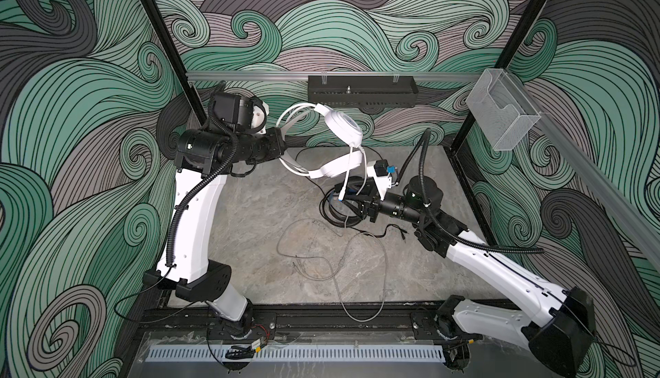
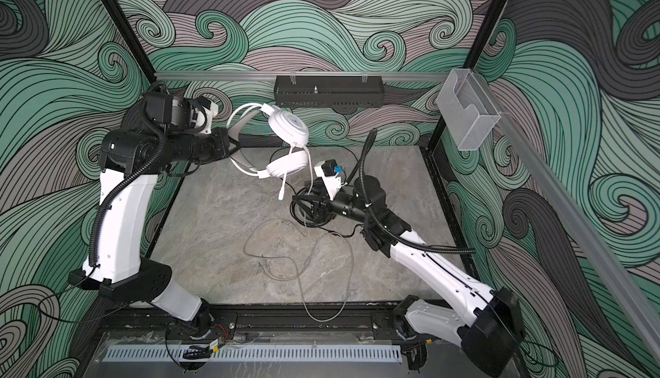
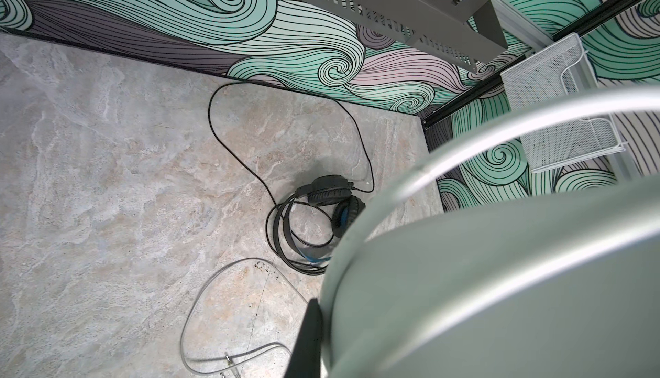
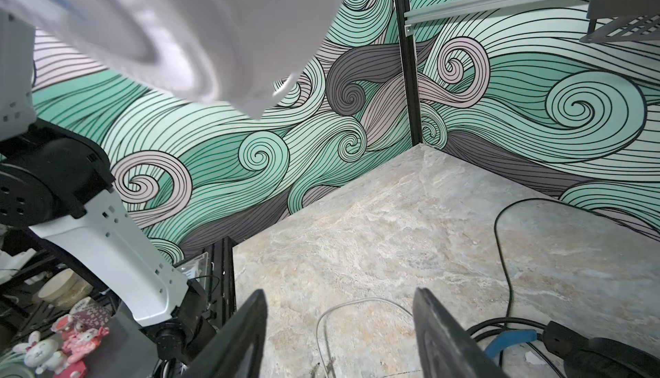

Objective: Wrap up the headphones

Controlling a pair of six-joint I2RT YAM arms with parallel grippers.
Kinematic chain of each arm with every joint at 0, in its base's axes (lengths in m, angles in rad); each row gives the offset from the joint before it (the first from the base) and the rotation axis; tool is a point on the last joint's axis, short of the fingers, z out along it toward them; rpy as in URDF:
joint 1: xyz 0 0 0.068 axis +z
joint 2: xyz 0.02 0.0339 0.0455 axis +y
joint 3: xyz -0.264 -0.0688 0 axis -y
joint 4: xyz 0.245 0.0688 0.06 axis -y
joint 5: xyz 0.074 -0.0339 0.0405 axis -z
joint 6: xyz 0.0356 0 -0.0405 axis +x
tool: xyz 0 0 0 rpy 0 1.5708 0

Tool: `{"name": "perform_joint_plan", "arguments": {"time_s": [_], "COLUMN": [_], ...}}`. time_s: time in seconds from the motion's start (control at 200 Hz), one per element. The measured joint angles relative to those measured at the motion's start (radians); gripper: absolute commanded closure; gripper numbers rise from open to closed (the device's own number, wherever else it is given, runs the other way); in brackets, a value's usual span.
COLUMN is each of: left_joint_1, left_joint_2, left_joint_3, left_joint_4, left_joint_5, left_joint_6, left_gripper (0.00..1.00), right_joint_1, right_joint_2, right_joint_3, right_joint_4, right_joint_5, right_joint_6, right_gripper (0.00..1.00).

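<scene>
The left hand (image 1: 284,145) is clamping shut on the band of the white headset (image 1: 341,126), holding it above the bench (image 1: 250,222). Its cups are pointing toward the right hand (image 4: 339,295), which is gaping empty beside the black headset (image 3: 326,194) lying below. The left fingers are hiding behind the blurred band.

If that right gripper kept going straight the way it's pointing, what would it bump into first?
Likely the patterned wall beyond the grey marble tabletop, straight ahead of the open right gripper. The white headset hangs above that line; depth is uncertain.
</scene>
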Motion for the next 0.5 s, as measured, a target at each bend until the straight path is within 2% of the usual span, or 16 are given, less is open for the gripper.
{"name": "perform_joint_plan", "arguments": {"time_s": [0.12,0.495], "left_joint_1": [0.002,0.014], "left_joint_2": [0.000,0.000], "left_joint_3": [0.000,0.000], "left_joint_4": [0.002,0.026], "left_joint_5": [0.006,0.029], "left_joint_6": [-0.016,-0.050], "left_gripper": [1.00,1.00], "right_joint_1": [0.000,0.000], "right_joint_2": [-0.011,0.019], "right_joint_3": [-0.016,-0.061], "right_joint_4": [0.003,0.081], "right_joint_5": [0.004,0.009], "right_joint_6": [-0.001,0.019], "right_gripper": [0.47,0.45]}}
